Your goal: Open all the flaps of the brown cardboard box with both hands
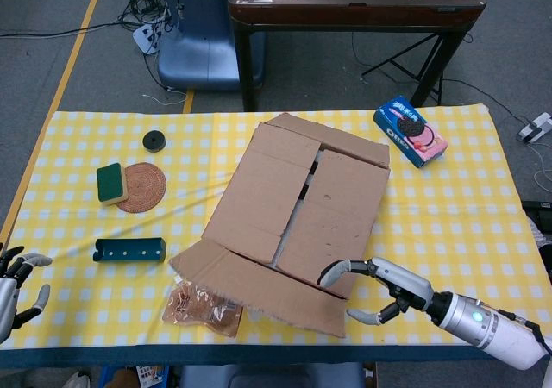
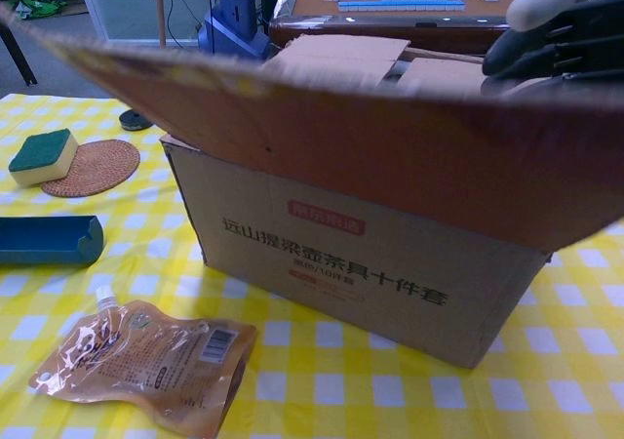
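Standing in the middle of the bench point(image 1: 448, 198), on the yellow checked cloth, the brown cardboard box point(image 1: 297, 207) has its near flap point(image 1: 259, 286) folded out toward the robot, lying almost flat. The other flaps point(image 1: 323, 177) on top are closed or nearly closed, with a dark gap between the two middle ones. In the chest view the near flap point(image 2: 322, 137) stretches across the picture above the box front, which has black printed letters.

The right hand point(image 1: 379, 289) is at the right end of the near flap. Its upper fingers hover over the box top by the flap's fold and its thumb is below, apart from them; it grips nothing. In the chest view its dark fingers point(image 2: 556, 44) show behind and above the flap edge. The left hand point(image 1: 19, 280) is at the left near edge of the bench, well apart from the box, with fingers spread and holding nothing.

An orange pouch point(image 1: 203, 306) lies partly under the flap. Left of the box are a teal holder point(image 1: 129, 250), a green sponge point(image 1: 111, 182) on a round woven mat point(image 1: 145, 188) and a small black disc point(image 1: 154, 140). A cookie box point(image 1: 410, 131) is at the far right.
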